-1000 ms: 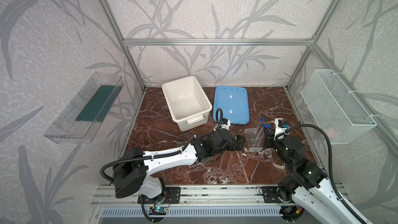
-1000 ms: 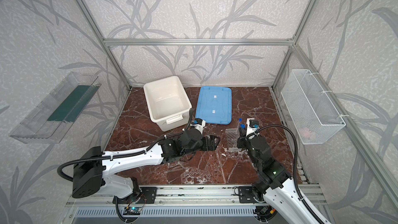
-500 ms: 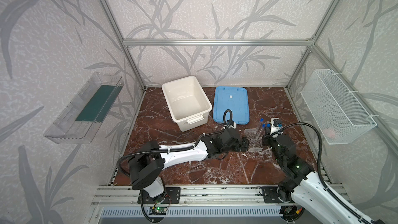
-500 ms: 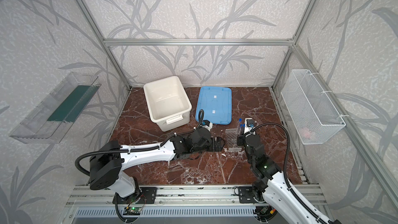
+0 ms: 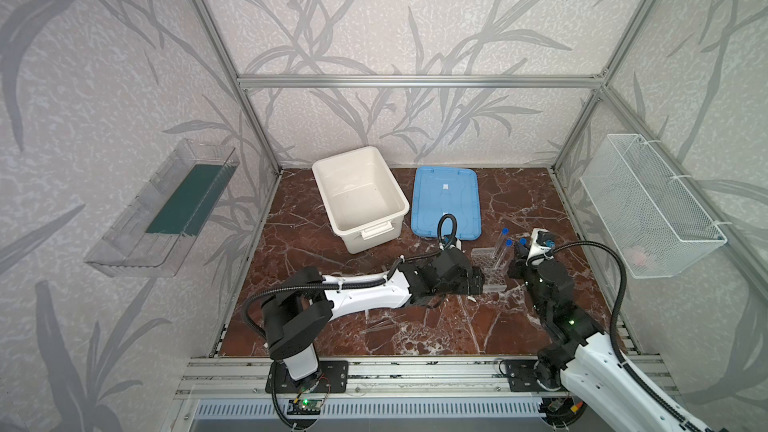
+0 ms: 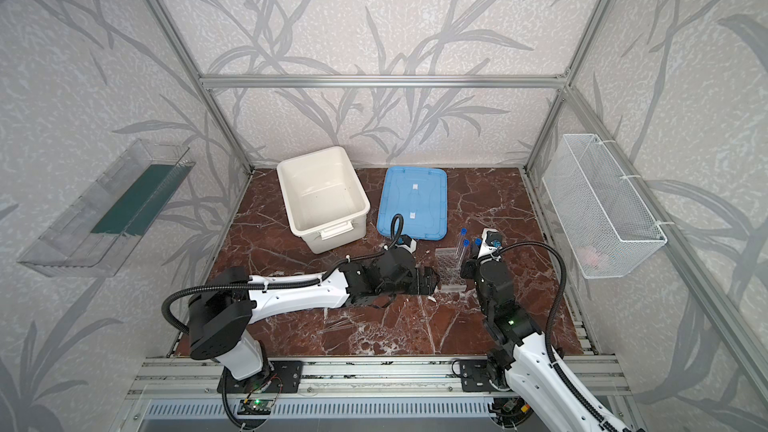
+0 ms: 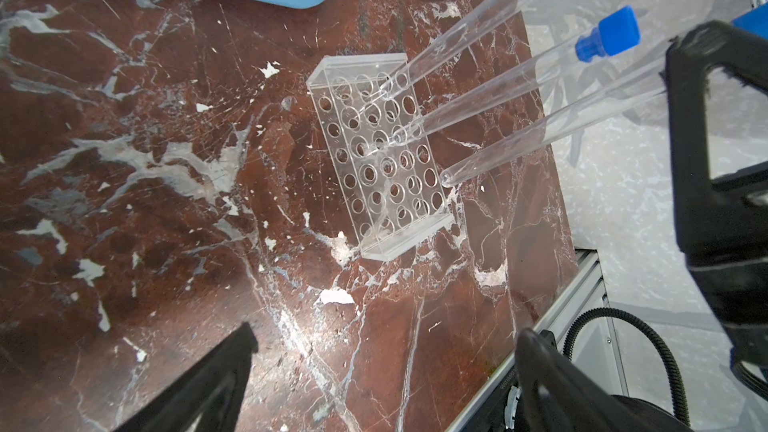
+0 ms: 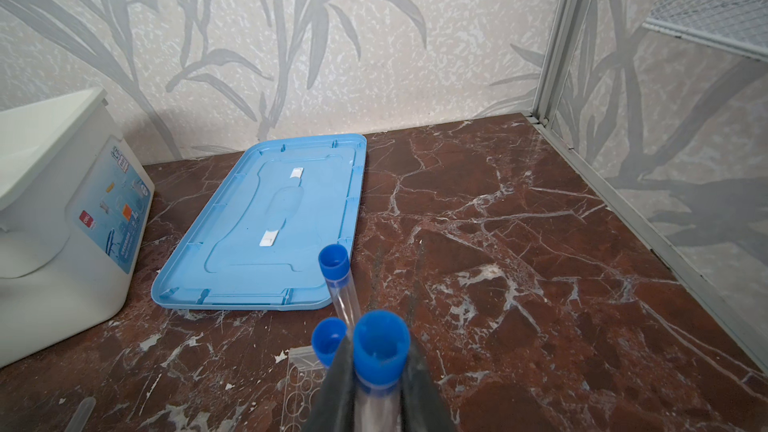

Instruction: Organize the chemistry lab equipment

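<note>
A clear many-holed tube rack [image 5: 487, 270] [image 6: 448, 271] [image 7: 380, 155] stands on the marble floor at right of centre. Two blue-capped test tubes [image 5: 502, 243] [image 7: 478, 22] lean in its holes. My right gripper [image 8: 376, 363] [image 5: 517, 250] is shut on a third test tube [image 7: 552, 135] [image 8: 380, 349] just below its blue cap. That tube's round lower end hangs at the rack's right-hand edge. My left gripper [image 7: 386, 332] [image 5: 478, 280] [image 6: 432, 278] stands open and empty, low at the rack's left side. Thin clear rods [image 6: 340, 324] lie faintly in front of the left arm.
A white tub [image 5: 374, 234] stands at the back, with a flat blue lid [image 5: 446, 201] [image 8: 266, 218] to its right, just behind the rack. A wire basket [image 5: 648, 205] hangs on the right wall and a clear shelf [image 5: 166, 209] on the left wall.
My left arm has brought its open gripper a little lower beside the rack. The right gripper has kept hold of its tube by the rack with only a slight shift.
</note>
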Controlling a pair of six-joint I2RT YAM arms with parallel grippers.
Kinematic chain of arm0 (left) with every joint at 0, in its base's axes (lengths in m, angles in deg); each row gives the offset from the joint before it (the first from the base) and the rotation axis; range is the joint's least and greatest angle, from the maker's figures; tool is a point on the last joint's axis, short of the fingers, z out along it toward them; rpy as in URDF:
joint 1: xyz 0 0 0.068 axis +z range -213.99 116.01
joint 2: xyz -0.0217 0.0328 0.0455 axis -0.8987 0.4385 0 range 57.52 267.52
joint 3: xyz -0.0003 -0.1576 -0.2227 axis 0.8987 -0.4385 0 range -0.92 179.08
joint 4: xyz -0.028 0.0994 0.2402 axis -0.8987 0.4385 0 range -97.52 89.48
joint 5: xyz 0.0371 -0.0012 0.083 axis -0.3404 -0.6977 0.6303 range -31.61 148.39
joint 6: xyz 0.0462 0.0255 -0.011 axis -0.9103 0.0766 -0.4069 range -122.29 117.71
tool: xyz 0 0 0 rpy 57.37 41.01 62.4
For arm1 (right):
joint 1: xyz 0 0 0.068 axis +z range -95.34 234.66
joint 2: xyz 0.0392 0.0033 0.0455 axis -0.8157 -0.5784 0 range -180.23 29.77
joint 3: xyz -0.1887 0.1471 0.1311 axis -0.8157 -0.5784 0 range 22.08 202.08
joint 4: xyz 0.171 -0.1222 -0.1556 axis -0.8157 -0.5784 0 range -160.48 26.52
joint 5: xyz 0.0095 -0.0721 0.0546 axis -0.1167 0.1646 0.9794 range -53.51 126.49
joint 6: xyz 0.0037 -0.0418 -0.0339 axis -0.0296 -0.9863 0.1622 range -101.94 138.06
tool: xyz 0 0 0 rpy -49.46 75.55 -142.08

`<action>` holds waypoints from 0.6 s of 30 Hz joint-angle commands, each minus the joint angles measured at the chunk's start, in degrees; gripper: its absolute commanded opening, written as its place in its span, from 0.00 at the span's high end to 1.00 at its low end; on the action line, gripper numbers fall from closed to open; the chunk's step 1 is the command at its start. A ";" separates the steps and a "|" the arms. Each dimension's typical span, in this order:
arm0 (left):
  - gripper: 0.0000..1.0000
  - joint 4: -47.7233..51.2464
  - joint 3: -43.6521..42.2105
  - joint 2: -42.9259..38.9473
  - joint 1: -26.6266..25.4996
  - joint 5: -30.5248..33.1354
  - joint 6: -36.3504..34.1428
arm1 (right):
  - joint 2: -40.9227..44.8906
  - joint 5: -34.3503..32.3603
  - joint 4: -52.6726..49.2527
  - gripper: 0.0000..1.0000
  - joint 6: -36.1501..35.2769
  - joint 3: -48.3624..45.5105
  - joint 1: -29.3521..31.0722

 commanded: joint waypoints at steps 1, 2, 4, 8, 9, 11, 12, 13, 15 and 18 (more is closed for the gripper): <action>0.01 0.55 0.44 0.53 -0.39 0.62 1.03 | -0.03 0.21 2.10 0.82 1.03 -1.00 -0.13; 0.01 0.55 0.35 0.44 -0.38 0.76 1.03 | -0.10 0.19 1.95 0.82 1.03 -1.02 -0.13; 0.01 0.57 0.17 0.32 -0.35 0.76 0.95 | -0.21 -0.35 1.39 0.82 1.08 -1.15 -0.13; 0.01 0.52 0.04 0.48 -0.36 0.77 0.95 | -0.67 -0.18 1.55 0.82 1.29 -1.59 -0.09; 0.01 0.47 -0.01 0.49 -0.36 0.69 0.99 | -1.09 -0.34 2.06 0.82 1.45 -1.76 -0.13; 0.01 -0.16 -0.33 0.51 -0.42 0.41 0.92 | -2.29 -0.50 3.52 0.82 1.05 -2.16 -0.18; 0.01 -0.48 -0.57 0.46 -0.37 0.43 1.02 | -2.93 -0.61 3.69 0.82 1.03 -2.16 -0.13; 0.01 -0.58 -0.69 0.40 -0.37 0.39 1.08 | -3.28 -0.60 3.63 0.82 0.95 -2.08 -0.11; 0.01 -0.56 -1.02 0.22 -0.37 0.52 1.20 | -4.08 -0.61 3.62 0.82 1.03 -1.91 -0.13; 0.01 -0.82 -1.50 0.01 -0.39 0.78 1.29 | -4.28 -1.29 3.52 0.82 0.97 -1.64 -0.13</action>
